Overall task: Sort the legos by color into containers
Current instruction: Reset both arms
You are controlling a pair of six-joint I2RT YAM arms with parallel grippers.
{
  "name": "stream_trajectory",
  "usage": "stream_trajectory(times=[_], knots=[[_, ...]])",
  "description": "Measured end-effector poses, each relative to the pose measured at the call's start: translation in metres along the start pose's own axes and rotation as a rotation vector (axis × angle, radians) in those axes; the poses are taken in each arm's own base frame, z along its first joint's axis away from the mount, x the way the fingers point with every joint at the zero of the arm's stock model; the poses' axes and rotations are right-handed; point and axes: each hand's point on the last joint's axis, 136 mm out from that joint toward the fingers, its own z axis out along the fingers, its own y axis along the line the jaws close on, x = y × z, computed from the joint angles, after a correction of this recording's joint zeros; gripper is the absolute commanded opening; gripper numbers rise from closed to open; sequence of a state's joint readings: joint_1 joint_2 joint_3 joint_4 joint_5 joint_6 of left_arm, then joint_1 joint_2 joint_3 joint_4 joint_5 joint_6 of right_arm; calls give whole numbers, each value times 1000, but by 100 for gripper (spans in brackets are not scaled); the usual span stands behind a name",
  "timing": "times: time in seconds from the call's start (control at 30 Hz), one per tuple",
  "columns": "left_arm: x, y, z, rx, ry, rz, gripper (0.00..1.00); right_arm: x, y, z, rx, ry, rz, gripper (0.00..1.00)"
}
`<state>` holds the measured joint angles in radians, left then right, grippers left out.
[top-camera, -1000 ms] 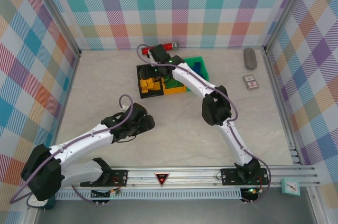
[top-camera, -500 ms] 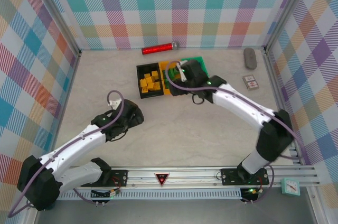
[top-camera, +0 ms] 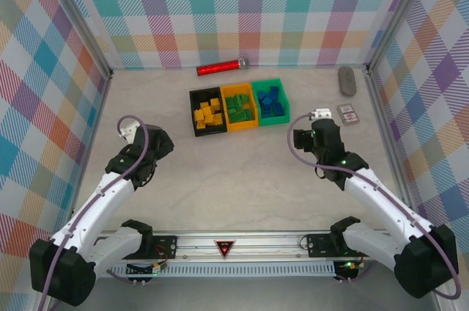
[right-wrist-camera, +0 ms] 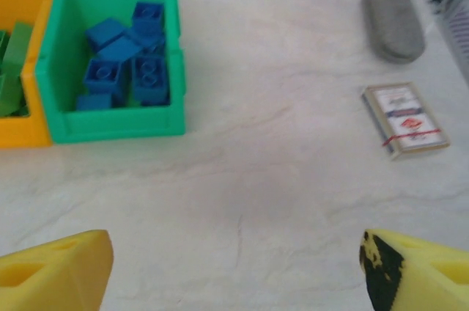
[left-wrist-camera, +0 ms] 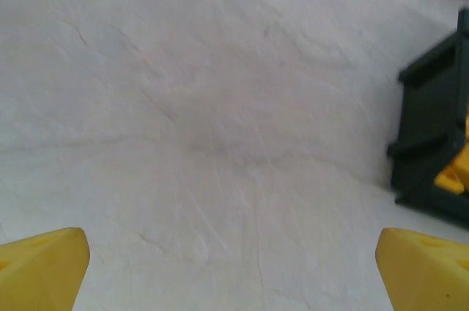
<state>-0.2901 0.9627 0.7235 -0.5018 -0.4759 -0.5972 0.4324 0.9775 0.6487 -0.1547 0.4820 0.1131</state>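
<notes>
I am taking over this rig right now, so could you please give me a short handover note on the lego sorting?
Left claw: open, empty, over the table, beside the black bin.
Right claw: open, empty, in front of the green bin.
Black bin holds the yellow-orange legos, orange-yellow bin the green legos, green bin the blue legos.
Done: every lego in sight is sorted by colour.
Left: probably nothing; park the arms.
</notes>
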Motion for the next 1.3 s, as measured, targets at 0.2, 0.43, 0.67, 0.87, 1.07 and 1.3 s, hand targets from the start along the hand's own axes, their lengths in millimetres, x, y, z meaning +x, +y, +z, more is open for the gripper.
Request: stream_trajectory(times=[0.2, 0.43, 0.67, 0.87, 1.07, 1.3], knots=[[-4, 18, 27, -86, -148, 55, 100, 35, -38, 36, 139, 2, 16, 99], [-10, 28, 54, -168, -232, 126, 100, 57, -78, 63, 238, -29, 111, 99], [4, 28, 80, -88, -304, 168, 100, 59, -70, 88, 190, -81, 90, 99], [1, 18, 95, -33, -323, 196, 100, 55, -53, 102, 77, -117, 50, 99], [-5, -2, 107, 62, -363, 243, 100, 50, -53, 108, -3, -116, 67, 99], [22, -19, 136, 137, -256, 354, 100, 52, -57, 118, -89, -109, 103, 99]])
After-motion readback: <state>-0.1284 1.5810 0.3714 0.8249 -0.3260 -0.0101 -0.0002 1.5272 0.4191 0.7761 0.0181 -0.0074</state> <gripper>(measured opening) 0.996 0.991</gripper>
